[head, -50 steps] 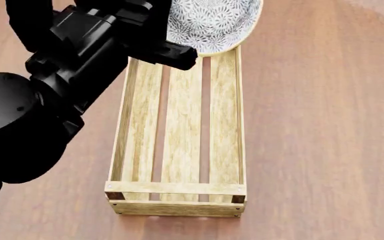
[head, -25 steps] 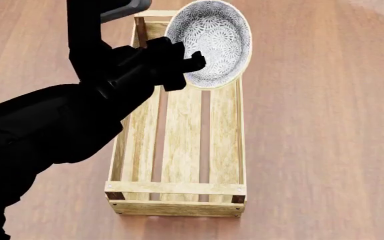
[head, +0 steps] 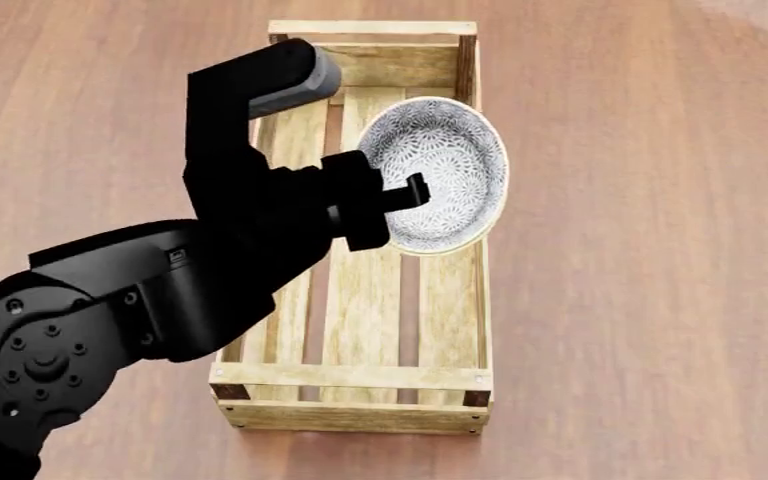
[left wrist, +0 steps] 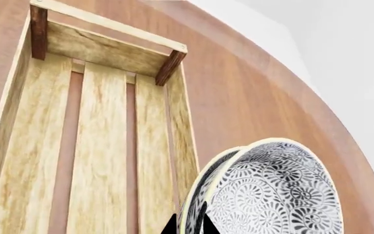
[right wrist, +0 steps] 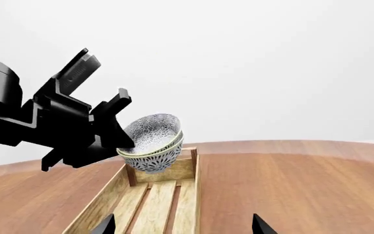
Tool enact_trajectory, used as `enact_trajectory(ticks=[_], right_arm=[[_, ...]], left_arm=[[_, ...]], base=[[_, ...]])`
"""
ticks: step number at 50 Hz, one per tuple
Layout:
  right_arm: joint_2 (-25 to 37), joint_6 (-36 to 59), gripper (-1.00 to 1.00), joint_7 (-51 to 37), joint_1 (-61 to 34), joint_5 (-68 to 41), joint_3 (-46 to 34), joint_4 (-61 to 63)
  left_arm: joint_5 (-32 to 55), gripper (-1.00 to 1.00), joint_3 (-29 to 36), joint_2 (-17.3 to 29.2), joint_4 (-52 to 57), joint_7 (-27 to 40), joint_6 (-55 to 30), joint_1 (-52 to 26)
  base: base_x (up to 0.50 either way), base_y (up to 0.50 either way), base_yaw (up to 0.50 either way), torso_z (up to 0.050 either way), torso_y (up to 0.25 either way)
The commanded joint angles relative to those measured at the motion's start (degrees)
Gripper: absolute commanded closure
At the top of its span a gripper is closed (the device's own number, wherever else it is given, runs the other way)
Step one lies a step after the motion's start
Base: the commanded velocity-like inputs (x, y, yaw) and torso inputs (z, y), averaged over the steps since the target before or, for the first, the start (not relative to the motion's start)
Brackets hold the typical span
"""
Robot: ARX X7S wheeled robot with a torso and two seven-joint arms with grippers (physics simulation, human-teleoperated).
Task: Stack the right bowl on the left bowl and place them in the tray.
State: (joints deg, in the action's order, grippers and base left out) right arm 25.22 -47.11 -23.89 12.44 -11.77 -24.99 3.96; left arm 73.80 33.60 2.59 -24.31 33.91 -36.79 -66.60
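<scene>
Two patterned grey-white bowls are nested one inside the other, and my left gripper is shut on their rims. They hang tilted above the far half of the tray, a long light-wood slatted crate. The left wrist view shows the double rim of the bowls pinched in my left gripper, with the tray floor below. From the right wrist view the stacked bowls float over the tray's far end. My right gripper is open near the tray's near end, holding nothing.
The tray lies lengthwise on a brown wooden table. The table's curved far edge runs past the tray's end rail. My black left arm covers the tray's left side in the head view.
My left arm has carried the bowls from beyond the tray's far end back over the tray and lower. The bowls stay in the gripper; the tray has not moved.
</scene>
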Motion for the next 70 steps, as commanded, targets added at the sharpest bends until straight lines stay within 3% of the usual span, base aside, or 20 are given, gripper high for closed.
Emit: enact_trajectory(ticks=[1,21,34,47,70], right_arm=[[-1.22,-0.51,-1.00,1.47,0.07,1.20,1.24,-0.83],[-1.40,-0.77,-1.00,1.90,-0.36,0.54,1.04,-1.96],[-1.29,-0.54,-1.00,2.16,-0.75,-0.01,1.04,-2.27],[-1.56,-0.77,-1.00,2.62,-1.37,-0.49,0.85,-3.40],[-1.60,-2.12,-1.00,2.82,-1.30,-1.41,1.30,-4.91]], left_arm=[[1.41,1.00,-0.97,-1.79,-5.87,-1.97,4.05,-1.13],[3.14,1.00,5.65,-2.07,-16.15,-5.65,9.99,-2.99],[8.88,1.00,14.18,-2.41,-21.65,-8.69,14.76,-5.13],[21.96,1.00,31.49,-2.53,-28.82,-12.22,22.35,-8.54],[39.38,1.00,54.06,-2.58,-28.92,-16.03,31.19,-11.91]], base=[[0.00,0.00,0.00,0.000,0.000],[0.00,0.00,0.00,0.001,0.001],[0.00,0.00,0.00,0.000,0.001],[0.00,0.00,0.00,0.001,0.001],[0.00,0.00,0.00,0.000,0.001]])
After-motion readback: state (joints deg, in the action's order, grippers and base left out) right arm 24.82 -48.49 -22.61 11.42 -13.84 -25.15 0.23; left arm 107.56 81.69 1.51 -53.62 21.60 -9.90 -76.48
